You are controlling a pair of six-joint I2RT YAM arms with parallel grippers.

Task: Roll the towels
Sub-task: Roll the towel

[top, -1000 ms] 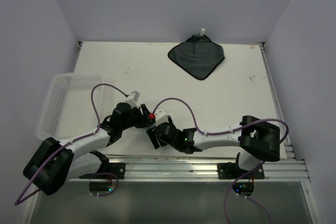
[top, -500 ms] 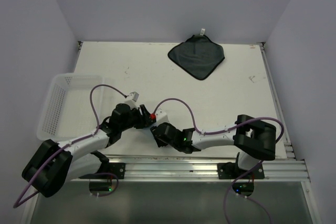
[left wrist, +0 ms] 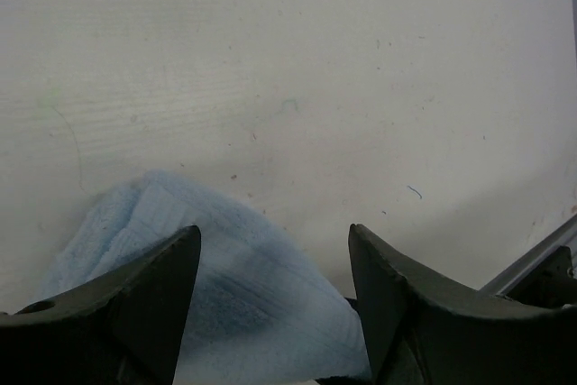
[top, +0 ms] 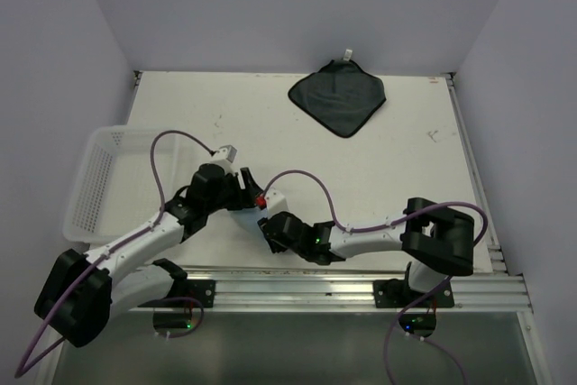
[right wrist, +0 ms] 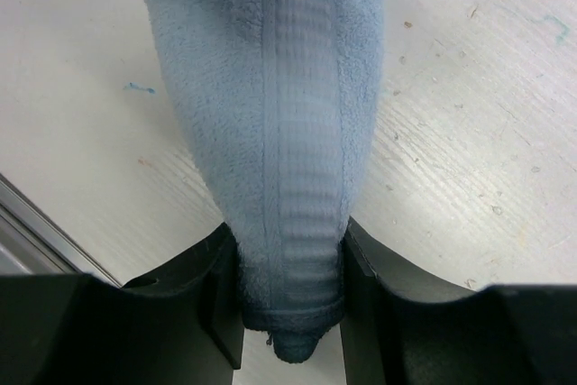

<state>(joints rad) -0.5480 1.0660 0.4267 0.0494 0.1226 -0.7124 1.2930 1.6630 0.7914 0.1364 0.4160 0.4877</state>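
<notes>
Two towels are on the table (top: 180, 114). From above, the dark grey towel (top: 338, 95) lies flat at the far edge, well apart from both arms; the left gripper (top: 243, 196) and the right gripper (top: 267, 219) meet at the near middle. In the left wrist view, the light blue towel (left wrist: 225, 299) lies between spread, released fingers. In the right wrist view, the right gripper is clenched on its near end, and the narrow, soft bundle runs straight away.

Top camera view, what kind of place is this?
Probably a robotics lab test cell: a white table boxed in by plain walls, with two robot arms bolted to a metal rail.
</notes>
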